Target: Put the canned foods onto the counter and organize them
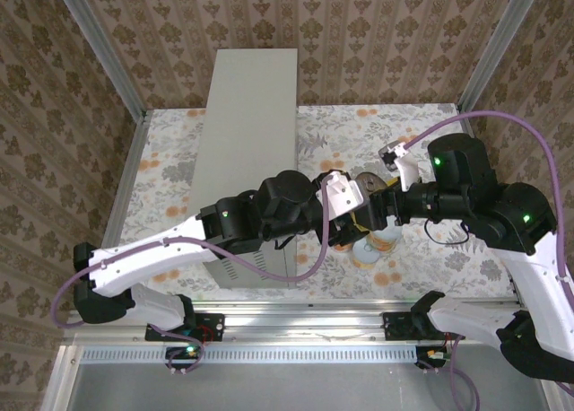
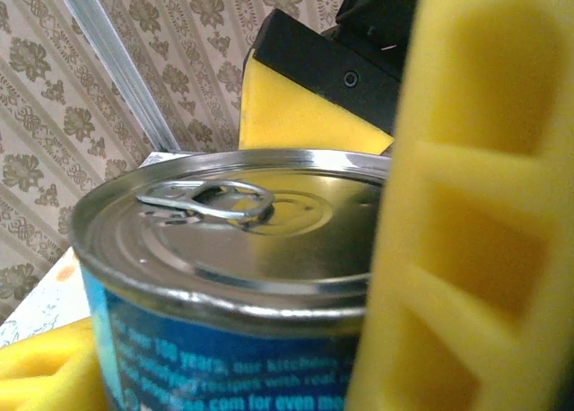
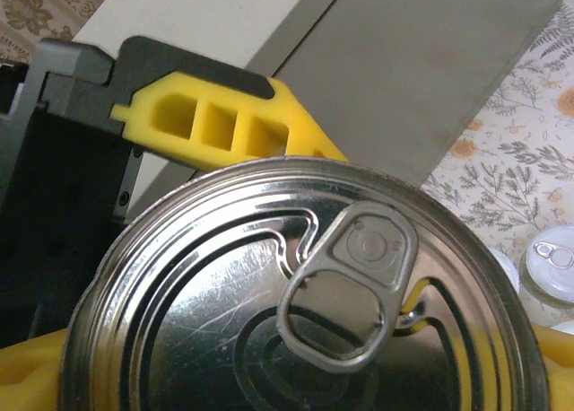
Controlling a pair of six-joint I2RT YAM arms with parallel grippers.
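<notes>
Zero cans on the counter [image 1: 247, 115] so far. Blue-label can [image 2: 224, 222] aloft just right of it, clamped by left gripper [image 2: 269, 339] and right gripper [image 3: 296, 357] alike; looks like a hand-over. Short cans [image 1: 369, 252] waiting below, near the table's [image 1: 448, 249] front edge.

The floral floor [image 1: 466, 151], pale with orange blooms and grey fern sprigs, spreads across the enclosure and shows again at the right of the right wrist view [image 3: 529, 133]. Brown damask-patterned walls [image 1: 359, 34] close it in on three sides, with an aluminium post slanting up at the far left corner [image 1: 99, 48] and another at the far right corner [image 1: 502, 45]. Along the near edge lies a silver rail [image 1: 305, 319], then a slotted strip [image 1: 296, 354] and a plain grey panel [image 1: 296, 389].
</notes>
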